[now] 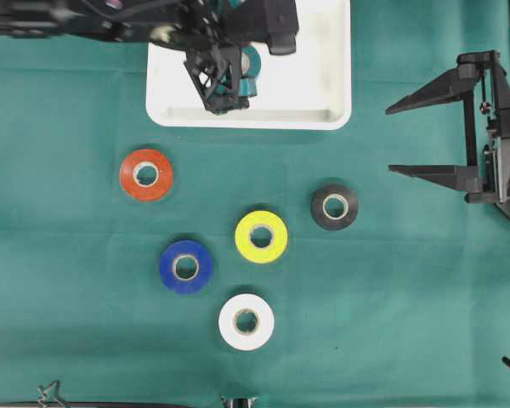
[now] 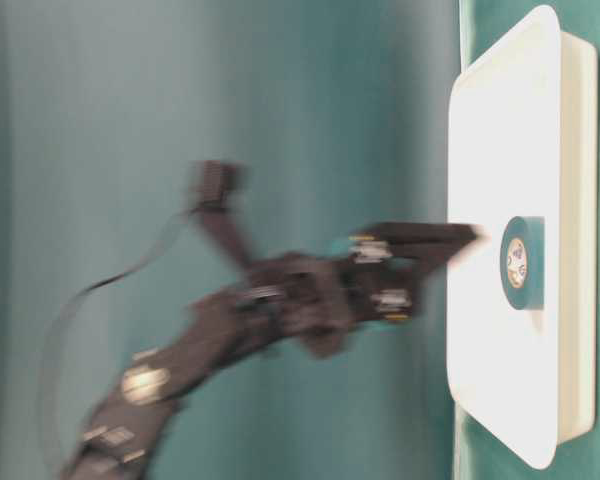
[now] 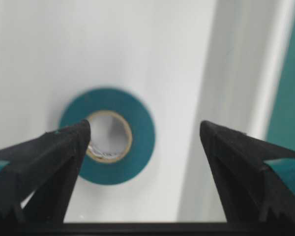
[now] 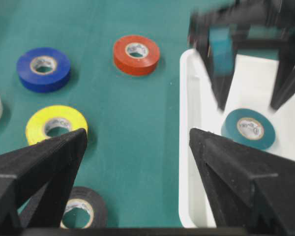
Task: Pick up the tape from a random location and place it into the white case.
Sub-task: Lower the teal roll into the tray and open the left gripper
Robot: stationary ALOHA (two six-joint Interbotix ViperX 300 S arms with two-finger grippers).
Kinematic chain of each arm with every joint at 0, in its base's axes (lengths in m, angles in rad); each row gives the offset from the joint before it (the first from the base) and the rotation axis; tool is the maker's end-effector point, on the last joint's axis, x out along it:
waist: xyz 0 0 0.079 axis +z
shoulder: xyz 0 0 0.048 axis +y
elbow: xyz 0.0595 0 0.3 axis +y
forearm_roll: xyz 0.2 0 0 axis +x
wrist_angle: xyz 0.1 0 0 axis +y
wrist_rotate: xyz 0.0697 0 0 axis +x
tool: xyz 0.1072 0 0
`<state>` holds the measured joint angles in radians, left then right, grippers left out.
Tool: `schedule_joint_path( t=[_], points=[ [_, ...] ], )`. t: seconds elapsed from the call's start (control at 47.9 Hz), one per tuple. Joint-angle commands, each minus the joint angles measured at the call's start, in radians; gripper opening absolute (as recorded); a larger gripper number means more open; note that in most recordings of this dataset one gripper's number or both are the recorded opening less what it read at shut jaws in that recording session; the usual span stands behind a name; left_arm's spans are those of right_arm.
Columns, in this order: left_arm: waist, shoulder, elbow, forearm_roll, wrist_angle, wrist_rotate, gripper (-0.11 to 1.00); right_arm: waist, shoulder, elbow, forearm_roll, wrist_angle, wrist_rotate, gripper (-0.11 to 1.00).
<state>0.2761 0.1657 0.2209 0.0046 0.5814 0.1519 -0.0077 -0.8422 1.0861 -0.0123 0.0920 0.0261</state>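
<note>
The teal tape roll (image 3: 108, 136) lies flat on the floor of the white case (image 1: 323, 102), hole up, free of any grip. The left end effector (image 3: 145, 135) hangs directly above it with its fingers spread wide and nothing between them; in the left wrist view the roll sits under the left finger rather than centred in the gap. That arm reaches over the case from the far left edge of the table (image 1: 408, 323), pointing down. The right end effector (image 1: 429, 136) rests well apart at the right, also wide and empty. Five other rolls lie on the green cloth
</note>
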Motion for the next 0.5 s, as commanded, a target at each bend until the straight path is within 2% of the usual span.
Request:
schedule_joint_path(
  t=[0.0,0.146,0.48],
  points=[
    [-0.015,-0.094,-0.032,-0.002,0.011,-0.002,0.98,-0.002,0.003,-0.017,0.0,-0.002,0.0,0.91],
    [-0.028,-0.16,-0.054,-0.002,0.057,-0.002,0.98,-0.002,0.005,-0.017,0.0,-0.002,0.0,0.91],
    [-0.04,-0.169,-0.035,-0.003,0.061,-0.009,0.98,-0.002,0.003,-0.017,0.0,-0.002,0.0,0.91]
  ],
)
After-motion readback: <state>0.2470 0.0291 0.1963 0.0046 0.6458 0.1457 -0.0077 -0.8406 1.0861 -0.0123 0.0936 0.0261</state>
